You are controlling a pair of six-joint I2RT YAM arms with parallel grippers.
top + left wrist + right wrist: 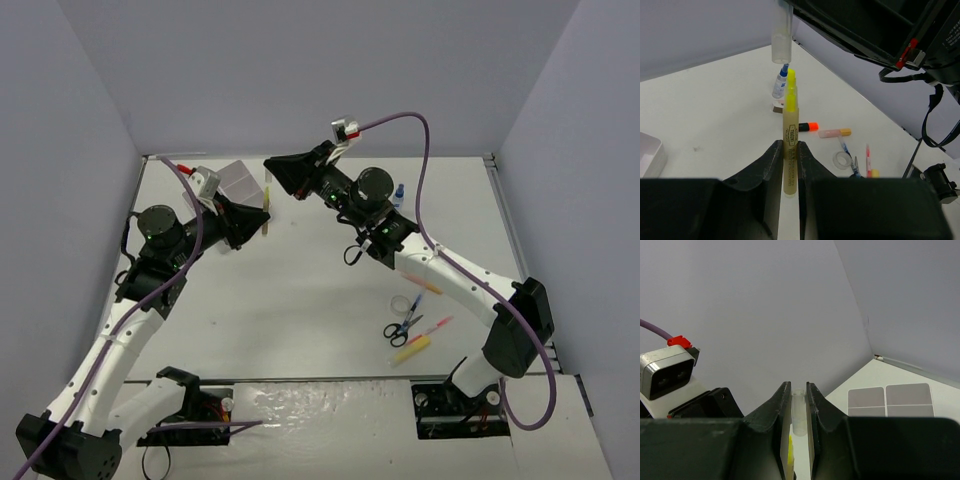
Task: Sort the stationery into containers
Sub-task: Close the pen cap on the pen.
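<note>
The left claw (790, 146) is clamped on the barrel of a yellow highlighter (790, 117). Its bare tip points at a clear cap (799, 417) pinched in the right claw (798, 386), and the two look just apart. Both hang over the far left of the desk (300, 310), beside the white tray (907, 395). This looks like capping: square the cap's mouth to the tip, push along the barrel, and keep both grips firm. Scissors (402, 328) and a tape roll (403, 303) lie near right on the plain white desk, with pale grey walls around it.
</note>
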